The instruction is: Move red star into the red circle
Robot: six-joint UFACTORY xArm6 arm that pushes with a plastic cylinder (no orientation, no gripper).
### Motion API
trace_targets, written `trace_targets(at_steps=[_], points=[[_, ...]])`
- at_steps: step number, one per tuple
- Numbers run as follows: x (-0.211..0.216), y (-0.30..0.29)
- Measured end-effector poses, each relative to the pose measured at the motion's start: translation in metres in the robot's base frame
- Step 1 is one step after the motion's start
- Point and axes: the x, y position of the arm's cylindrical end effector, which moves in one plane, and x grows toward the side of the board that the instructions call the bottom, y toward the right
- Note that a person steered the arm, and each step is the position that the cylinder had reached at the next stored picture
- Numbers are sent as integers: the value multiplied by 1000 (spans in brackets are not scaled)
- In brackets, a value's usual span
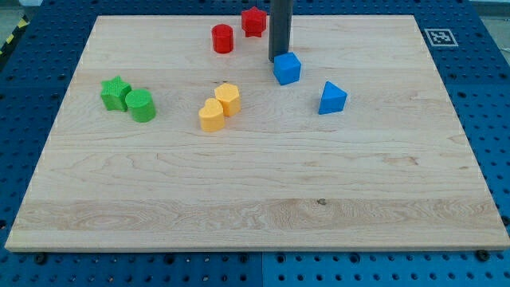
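So we are barely starting: red star (253, 21) and red circle (222, 38) sitting near but apart, our tip (278, 59) grasping nothing, touching the blue cube (288, 68).

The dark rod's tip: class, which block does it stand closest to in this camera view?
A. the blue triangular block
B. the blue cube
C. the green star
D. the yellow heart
B: my tip sits at the upper left edge of the blue cube, while the red star and red circle lie apart toward the view's top left.
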Motion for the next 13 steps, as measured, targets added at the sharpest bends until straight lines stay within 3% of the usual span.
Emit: trace_targets(at_steps=[4, 6, 8, 13], points=[[42, 23], [-54, 26], [-123, 26], [-122, -77]])
